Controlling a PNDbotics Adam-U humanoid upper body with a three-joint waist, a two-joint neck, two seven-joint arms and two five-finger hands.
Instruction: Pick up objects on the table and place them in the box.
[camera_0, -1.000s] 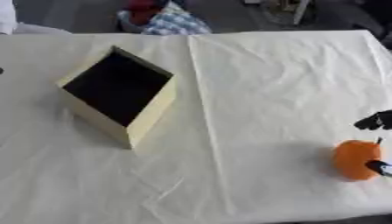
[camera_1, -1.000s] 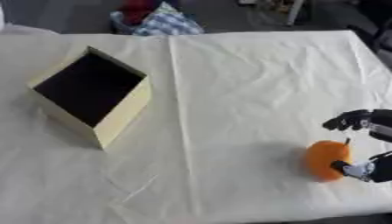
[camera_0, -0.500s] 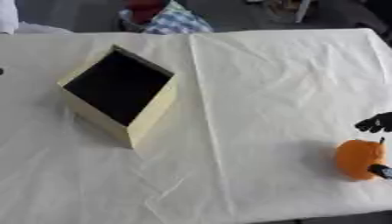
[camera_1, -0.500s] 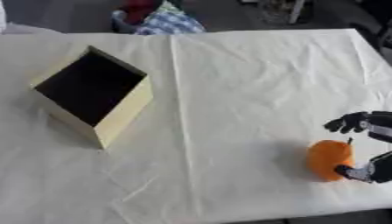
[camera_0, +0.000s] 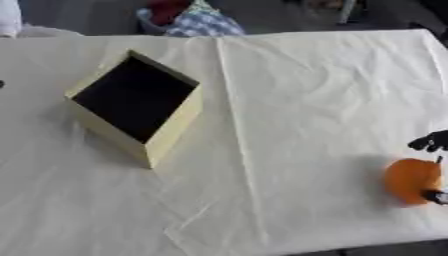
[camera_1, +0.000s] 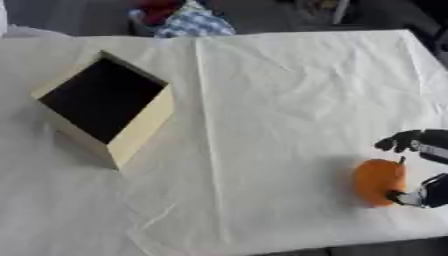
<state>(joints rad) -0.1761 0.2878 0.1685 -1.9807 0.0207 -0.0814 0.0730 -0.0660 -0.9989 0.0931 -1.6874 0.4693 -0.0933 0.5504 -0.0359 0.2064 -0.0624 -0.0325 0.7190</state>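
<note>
We are looking at a table (camera_1: 289, 75) covered in a pale cream cloth, matt and creased, with fold lines running across it and small wrinkles gathering near the front edge. The box (camera_1: 140, 131) is showing walls that look like matt cardboard or thin board in pale yellow, and its inside is reading as flat black with no shine. The orange fruit (camera_1: 378, 182) is showing a smooth, faintly dull skin. The right hand (camera_1: 420, 145) beside it is appearing as black, slightly glossy plastic with a pale metal-like part at a fingertip. Beyond the table, a checked fabric (camera_0: 203, 22) is lying crumpled.
</note>
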